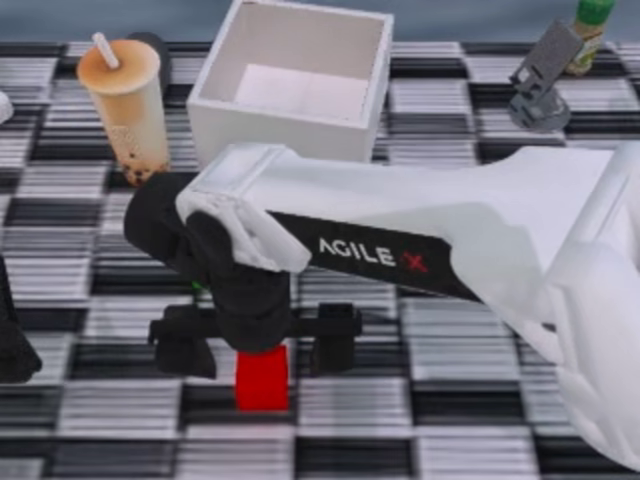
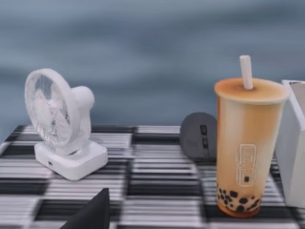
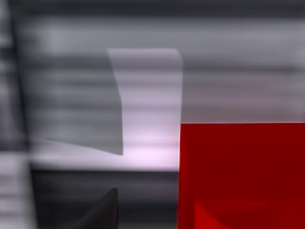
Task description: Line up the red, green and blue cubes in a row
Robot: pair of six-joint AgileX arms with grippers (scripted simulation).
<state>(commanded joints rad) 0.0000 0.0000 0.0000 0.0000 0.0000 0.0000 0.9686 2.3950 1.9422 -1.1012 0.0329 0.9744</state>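
With the right gripper (image 1: 262,345) spread wide astride the red cube (image 1: 262,380), gripping nothing, an off-centre closing could shove it aside.

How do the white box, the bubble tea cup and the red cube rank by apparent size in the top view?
1. White box, largest.
2. Bubble tea cup.
3. Red cube, smallest, though the right gripper above it hides part of it.
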